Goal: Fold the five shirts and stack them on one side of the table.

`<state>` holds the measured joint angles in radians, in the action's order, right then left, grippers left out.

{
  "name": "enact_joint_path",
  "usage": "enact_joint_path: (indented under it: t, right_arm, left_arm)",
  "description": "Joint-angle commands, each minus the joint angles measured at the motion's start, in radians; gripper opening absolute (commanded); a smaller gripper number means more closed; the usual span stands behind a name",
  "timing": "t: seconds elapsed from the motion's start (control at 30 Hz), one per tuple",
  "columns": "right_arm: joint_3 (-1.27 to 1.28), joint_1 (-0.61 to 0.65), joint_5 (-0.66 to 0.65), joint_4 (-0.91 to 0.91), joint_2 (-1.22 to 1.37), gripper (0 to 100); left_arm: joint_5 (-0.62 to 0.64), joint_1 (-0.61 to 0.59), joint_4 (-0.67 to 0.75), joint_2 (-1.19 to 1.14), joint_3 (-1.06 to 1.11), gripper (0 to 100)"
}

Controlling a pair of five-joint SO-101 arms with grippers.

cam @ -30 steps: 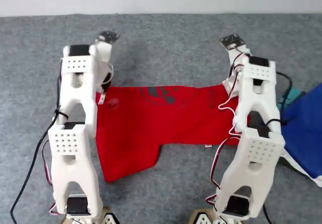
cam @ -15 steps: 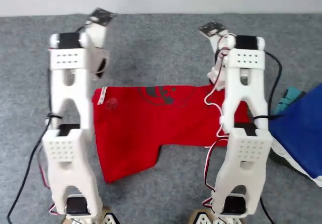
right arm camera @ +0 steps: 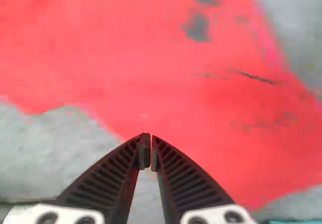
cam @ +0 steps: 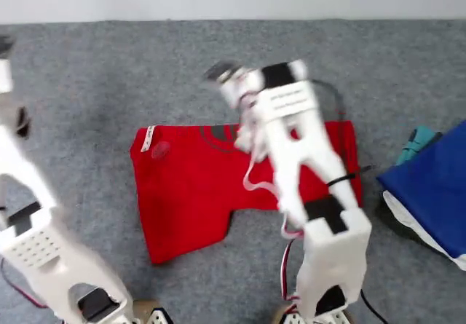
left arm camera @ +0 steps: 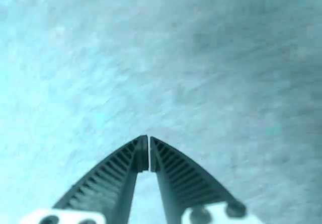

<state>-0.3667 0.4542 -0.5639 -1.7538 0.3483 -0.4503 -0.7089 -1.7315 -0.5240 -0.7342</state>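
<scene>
Red fabric shirt (cam: 186, 193) lies on grey felt table (cam: 145, 69), blue cloth pile (cam: 433, 189) nearby — right gripper (right arm camera: 150, 151) and left gripper (left arm camera: 149, 153) clenched, empty.

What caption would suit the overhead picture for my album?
The right arm over a red shirt on the grey table, left arm off to the side, blue shirt at the edge.

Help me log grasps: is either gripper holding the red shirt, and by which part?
Nothing is held: left gripper and right gripper are shut empty, neither gripping the flat red fabric shirt.
</scene>
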Motion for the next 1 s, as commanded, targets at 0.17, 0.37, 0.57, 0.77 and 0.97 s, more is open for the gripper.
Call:
enact_joint_path:
  t: [0.17, 0.37, 0.57, 0.77, 0.97]
  right_arm:
    - [0.203, 0.412, 0.009, -0.021, -0.137, 23.1]
    - [0.267, 0.587, 0.005, 0.082, -0.136, 24.4]
    - [0.365, 0.687, 0.005, 0.186, -0.136, 24.4]
    - [0.431, 0.700, 0.003, 0.325, -0.051, 24.3]
    - [0.324, 0.630, 0.003, 0.297, 0.119, 24.1]
  left_arm:
    - [-0.023, -0.092, 0.021, 0.035, -0.010, 2]
    - [-0.023, -0.157, 0.021, -0.009, -0.012, 2]
    - [-0.051, -0.178, 0.021, -0.011, -0.012, 2]
    - [-0.051, -0.178, 0.021, -0.006, -0.012, 2]
    - [-0.051, -0.180, 0.017, -0.005, -0.012, 2]
